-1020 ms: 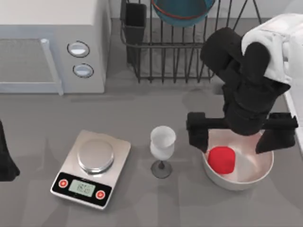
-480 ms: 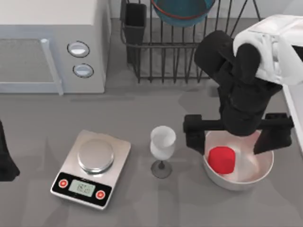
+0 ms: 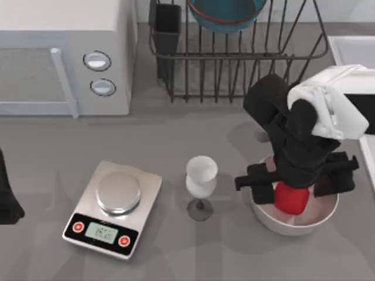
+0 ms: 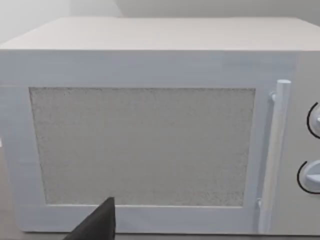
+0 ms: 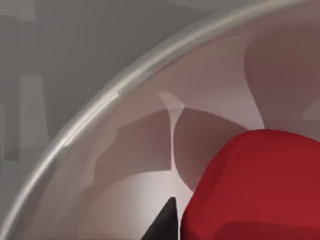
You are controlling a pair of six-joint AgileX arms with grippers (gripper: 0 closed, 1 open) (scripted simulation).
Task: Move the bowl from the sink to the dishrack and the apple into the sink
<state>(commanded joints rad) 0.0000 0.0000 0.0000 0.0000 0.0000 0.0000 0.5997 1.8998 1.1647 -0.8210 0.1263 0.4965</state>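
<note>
The right gripper (image 3: 295, 182) sits low in the cream bowl (image 3: 293, 225), jaws spread either side of the apple (image 3: 291, 199); contact is hidden by the arm.

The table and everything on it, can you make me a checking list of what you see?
Surface: grey table, no spills seen.
Job's things: teal-blue bowl already in the black dishrack; red apple sitting in a cream bowl; sink corner at the top view's right.
Clutter: kitchen scale, white goblet, microwave.
Grippers: right gripper is down inside the cream bowl with a finger on each side of the apple; whether it has gripped the apple cannot be told. Left gripper parked at the table's left edge, facing the microwave.
Cables: nothing seen.
Surroundings: nothing seen.
</note>
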